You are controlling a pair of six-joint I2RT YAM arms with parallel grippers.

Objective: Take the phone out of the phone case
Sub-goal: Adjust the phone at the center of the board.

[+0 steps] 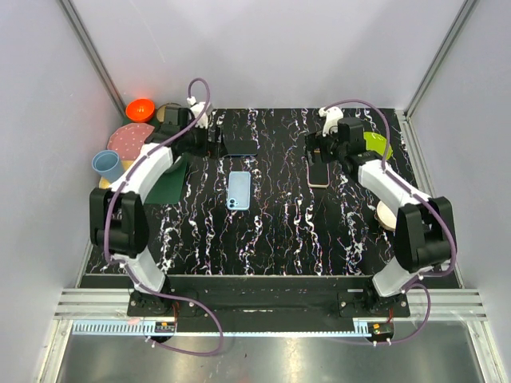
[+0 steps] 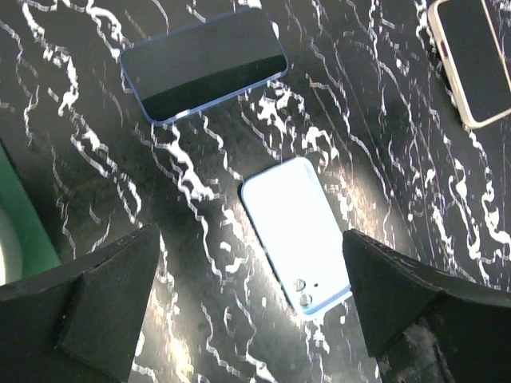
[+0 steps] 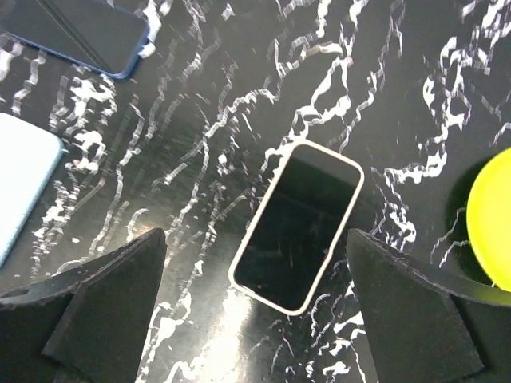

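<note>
The right claw (image 3: pixel 251 255) hangs with its jaws wide apart and nothing between them. It is right over the phone (image 3: pixel 298 227), which lies flat and screen up in its cream case (image 3: pixel 234 275) on the right half of the bench (image 1: pixel 279 239), toward the far edge. The left claw (image 2: pixel 249 263) gapes empty too, above a pale shell (image 2: pixel 297 231) that lies back up near the bench's middle. Beyond the shell, nearer the far edge, a dark phone (image 2: pixel 204 64) with a blue rim lies screen up.

The phone is likely stiff, slick on its glass and fairly dense. The case looks soft and probably hugs the edges tightly. Lying flat, the pair offers little to pinch, so the long sides across the narrow width seem the best hold. One claw could pin the case while the other peels a corner lip away, and hard pressure on the screen should be avoided.

Counted:
- Two claws.
- Three phone-shaped things: one cased, one dark, and one pale shell, which I cannot tell to be full or hollow.
- One yellow plate (image 3: pixel 491 231) near the right edge.
- By the far left corner, one orange bowl (image 1: pixel 140 108), one pink plate (image 1: pixel 132 137), one blue cup (image 1: pixel 108 165) and one green mat (image 1: pixel 169 185).
</note>
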